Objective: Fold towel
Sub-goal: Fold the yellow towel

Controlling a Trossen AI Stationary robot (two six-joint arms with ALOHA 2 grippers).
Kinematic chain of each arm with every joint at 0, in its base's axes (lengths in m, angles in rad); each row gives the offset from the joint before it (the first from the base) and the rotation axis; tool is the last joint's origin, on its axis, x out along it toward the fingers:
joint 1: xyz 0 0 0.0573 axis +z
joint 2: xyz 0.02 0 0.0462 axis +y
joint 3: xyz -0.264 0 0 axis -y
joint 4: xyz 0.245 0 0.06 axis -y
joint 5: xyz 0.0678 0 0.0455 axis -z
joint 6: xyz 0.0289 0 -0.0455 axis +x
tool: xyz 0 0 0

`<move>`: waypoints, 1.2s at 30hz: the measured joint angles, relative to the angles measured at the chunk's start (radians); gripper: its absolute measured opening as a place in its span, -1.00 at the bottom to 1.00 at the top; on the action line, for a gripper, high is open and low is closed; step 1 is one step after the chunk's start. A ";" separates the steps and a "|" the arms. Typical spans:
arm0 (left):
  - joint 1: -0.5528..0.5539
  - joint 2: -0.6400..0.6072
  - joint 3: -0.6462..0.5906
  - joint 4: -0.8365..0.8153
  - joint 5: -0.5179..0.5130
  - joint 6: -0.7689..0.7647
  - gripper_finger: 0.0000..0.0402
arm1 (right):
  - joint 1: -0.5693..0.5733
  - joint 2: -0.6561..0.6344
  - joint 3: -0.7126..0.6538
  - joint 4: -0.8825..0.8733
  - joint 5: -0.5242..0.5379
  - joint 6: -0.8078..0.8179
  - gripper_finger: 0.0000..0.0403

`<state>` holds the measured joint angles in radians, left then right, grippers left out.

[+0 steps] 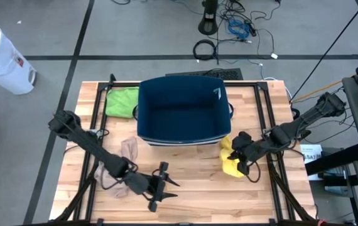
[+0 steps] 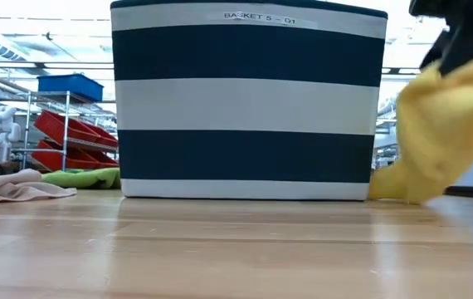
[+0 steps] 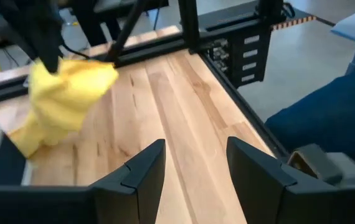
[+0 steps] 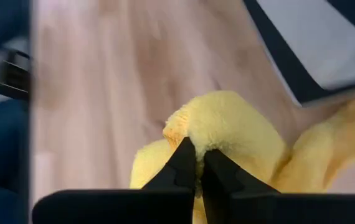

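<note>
- The basket (image 2: 248, 100), striped navy and white, carries a label reading "BASKET 5 - 01" on its rim.
- The right gripper (image 4: 197, 167) has its fingers pressed together, pinching the yellow towel (image 1: 231, 162) just beside the basket's corner.
- The left gripper (image 3: 193, 168) hovers over bare table (image 1: 198, 182), fingers spread, holding nothing.
- A beige cloth (image 1: 124, 164) and a green cloth (image 1: 121, 102) lie apart.

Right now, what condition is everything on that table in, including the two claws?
Yellow towel: bunched, pinched by right gripper, partly lifted.
Right gripper: shut on the towel.
Left gripper: open, empty.
Striped basket: upright.
Beige cloth: crumpled on the table.
Green cloth: crumpled beside the basket.
</note>
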<state>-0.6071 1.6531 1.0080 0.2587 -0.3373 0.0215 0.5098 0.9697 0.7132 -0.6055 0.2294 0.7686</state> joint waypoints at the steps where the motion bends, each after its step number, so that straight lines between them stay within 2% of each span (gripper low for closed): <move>1: 0.008 0.020 0.000 0.022 0.005 0.011 -0.11 | 0.004 -0.002 0.000 0.026 0.000 -0.005 -1.00; 12: 0.066 0.177 0.000 0.328 0.013 0.155 -0.11 | 0.058 0.014 0.000 0.169 -0.057 -0.063 -1.00; 22: 0.134 0.285 0.000 0.554 0.012 0.231 -0.11 | 0.081 0.115 0.000 0.329 -0.133 -0.126 -0.99; 28: 0.156 0.345 0.052 0.574 0.016 0.273 -0.11 | 0.081 0.190 0.000 0.471 -0.158 -0.186 -0.98; 36: 0.162 0.382 0.112 0.565 0.001 0.341 -0.11 | 0.081 0.248 0.000 0.556 -0.177 -0.223 -0.98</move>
<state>-0.4447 2.0346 1.1204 0.8236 -0.3358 0.3622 0.5907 1.2175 0.7136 -0.0491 0.0523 0.5451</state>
